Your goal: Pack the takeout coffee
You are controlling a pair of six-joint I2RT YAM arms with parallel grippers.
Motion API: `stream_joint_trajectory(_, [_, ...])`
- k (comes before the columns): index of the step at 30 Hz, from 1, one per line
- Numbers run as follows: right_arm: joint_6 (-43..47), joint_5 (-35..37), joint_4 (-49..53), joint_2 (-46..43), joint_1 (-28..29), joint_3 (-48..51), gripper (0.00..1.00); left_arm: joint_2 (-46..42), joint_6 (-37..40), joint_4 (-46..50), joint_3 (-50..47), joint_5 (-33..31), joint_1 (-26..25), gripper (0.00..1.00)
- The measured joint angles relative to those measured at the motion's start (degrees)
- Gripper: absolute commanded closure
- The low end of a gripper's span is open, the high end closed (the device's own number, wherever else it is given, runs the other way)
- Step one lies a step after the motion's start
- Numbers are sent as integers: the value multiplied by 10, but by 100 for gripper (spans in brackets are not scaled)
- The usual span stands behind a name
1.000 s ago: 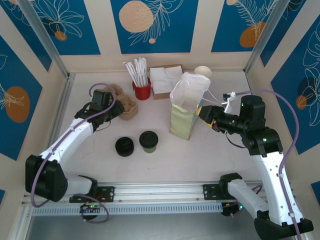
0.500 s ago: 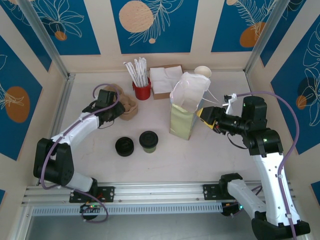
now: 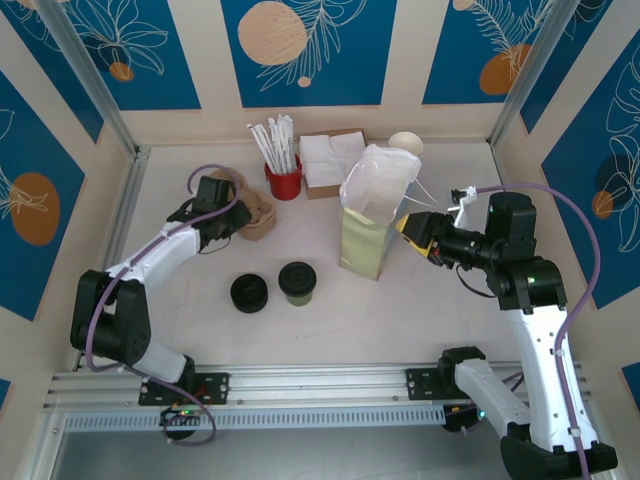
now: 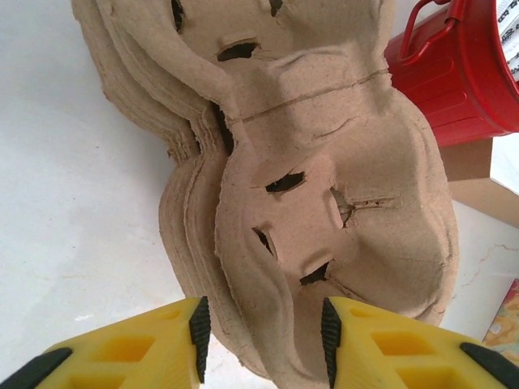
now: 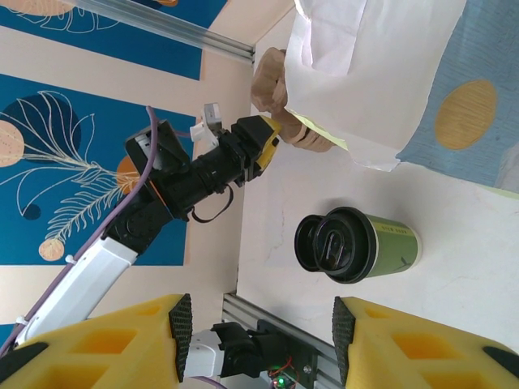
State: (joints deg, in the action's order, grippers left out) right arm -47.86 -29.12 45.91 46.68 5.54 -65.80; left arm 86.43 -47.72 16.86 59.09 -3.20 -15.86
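Coffee (image 3: 297, 283) stands upright on the tabletop (image 3: 340, 330) with its lid on, roughly midway between my two arms. A loose black lid (image 3: 248, 293) sits just beside it on its left. The bag (image 3: 364, 245) stands upright near it, farther back and to its right, not touching it. Neither of my grippers is on the cup, so nothing is packed yet and I judge the task to be at an early stage.

My left gripper (image 4: 263, 334) is at the carriers (image 4: 324, 203), a stack of pulp trays lying at the far left of the tabletop next to a red cup (image 4: 462, 73). Its jaws stand apart, astride the near end of the stack. The pads are close to the cardboard, but as far as I can judge they are not clamped on it.

My right gripper (image 5: 258, 324) hangs just beside the upper part of the bag with its jaws wide and nothing between them. In its wrist view the cup shows well beyond the fingertips.

What I think is left:
- separate one tray from the stack
- seat the cup in it
- get the load into the bag without tipping it

I cannot tell how wide the bag's mouth is open.
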Motion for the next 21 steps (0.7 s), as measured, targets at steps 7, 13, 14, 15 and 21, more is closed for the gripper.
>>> stream_joint_trajectory(7, [0,-1,0,0,0,5,49,16,-3,-15,5,12,0,63])
stream_joint_trajectory(13, [-1,-3,-4,0,0,18,49,22,-13,-25,5,17,0,69])
stream_joint_trajectory(14, [-1,-3,-4,0,0,20,49,22,-16,-28,5,17,0,71])
stream_joint_trajectory(15, [-1,-3,-5,0,0,21,49,23,-17,-30,5,17,1,73])
stream_joint_trajectory(21, [-8,-3,-19,0,0,22,49,23,-24,-44,5,17,1,79])
